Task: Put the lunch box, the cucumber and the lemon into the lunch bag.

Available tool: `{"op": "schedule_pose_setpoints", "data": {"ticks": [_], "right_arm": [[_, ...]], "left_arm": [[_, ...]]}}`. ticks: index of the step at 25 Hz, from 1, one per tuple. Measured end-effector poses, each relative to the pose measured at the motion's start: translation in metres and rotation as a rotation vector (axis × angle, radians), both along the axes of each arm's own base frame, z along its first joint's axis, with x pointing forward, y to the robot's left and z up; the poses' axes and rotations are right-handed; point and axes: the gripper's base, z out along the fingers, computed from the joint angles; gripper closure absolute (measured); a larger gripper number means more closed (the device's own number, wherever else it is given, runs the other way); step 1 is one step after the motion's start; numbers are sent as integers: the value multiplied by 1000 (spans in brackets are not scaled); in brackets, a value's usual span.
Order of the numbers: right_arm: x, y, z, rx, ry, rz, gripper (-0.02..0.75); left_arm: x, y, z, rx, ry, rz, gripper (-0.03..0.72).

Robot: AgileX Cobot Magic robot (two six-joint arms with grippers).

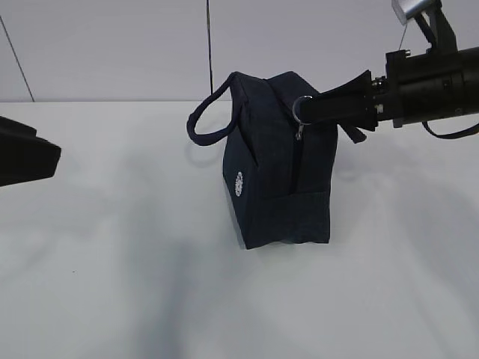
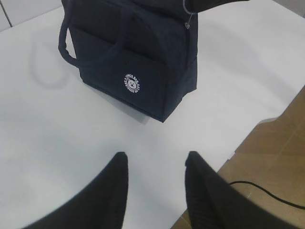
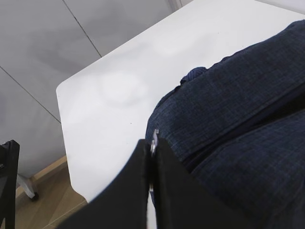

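Note:
The dark navy lunch bag [image 1: 277, 179] stands upright on the white table, its round white logo [image 2: 131, 83] facing my left side and one loop handle [image 1: 206, 123] sticking out. My right gripper [image 1: 308, 109] reaches in from the right at the bag's top corner and is shut on the silver ring pull [image 3: 155, 137] of the zipper. The same ring pull [image 1: 301, 112] hangs at the bag's upper right edge. My left gripper [image 2: 155, 160] hovers open over bare table to the left of the bag, holding nothing. The lunch box, the cucumber and the lemon are out of view.
The white table [image 1: 112, 284] spreads around the bag. Its edge [image 2: 248, 138] runs close to the right of my left gripper, with brown floor and a black cable [image 2: 267, 191] beyond. A black stand [image 3: 7, 181] is on the floor past the table corner.

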Motion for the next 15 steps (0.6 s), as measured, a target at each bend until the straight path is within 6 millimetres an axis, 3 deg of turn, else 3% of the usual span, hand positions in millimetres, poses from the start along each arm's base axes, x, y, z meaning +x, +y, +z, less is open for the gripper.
{"op": "schedule_pose_setpoints", "data": {"ticks": [7, 12, 15], "right_arm": [[0, 0, 0, 4, 14, -5, 731], [0, 0, 0, 3, 23, -6, 731], [-1, 0, -2, -10, 33, 3, 731]], "left_arm": [[18, -9, -3, -53, -53, 48, 397], [44, -26, -27, -21, 18, 72, 393], [59, -36, -46, -7, 90, 89, 334]]}}
